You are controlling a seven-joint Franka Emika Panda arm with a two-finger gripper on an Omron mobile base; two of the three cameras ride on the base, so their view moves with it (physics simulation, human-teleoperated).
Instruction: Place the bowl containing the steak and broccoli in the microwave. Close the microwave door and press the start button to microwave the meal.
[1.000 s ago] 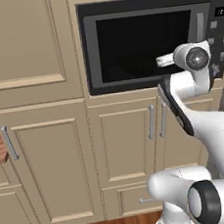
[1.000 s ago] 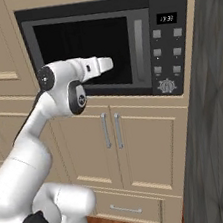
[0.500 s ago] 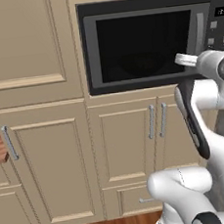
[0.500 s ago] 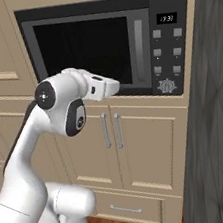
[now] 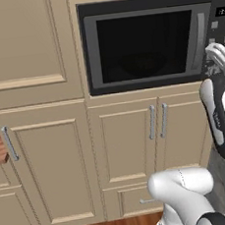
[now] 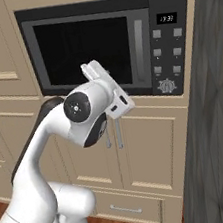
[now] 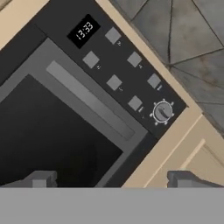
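I've swung my gripper (image 7: 109, 179), jaws apart and empty, rightward off the shut microwave door (image 6: 89, 51) toward the button panel (image 6: 170, 49), ready for start.

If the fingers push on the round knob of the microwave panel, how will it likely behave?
The knob is round and ringed with tick marks, so it probably turns rather than sinking in like the square buttons. It looks smooth and small, so the fingers may slip off. The panel sits in a built-in microwave, likely rigid.
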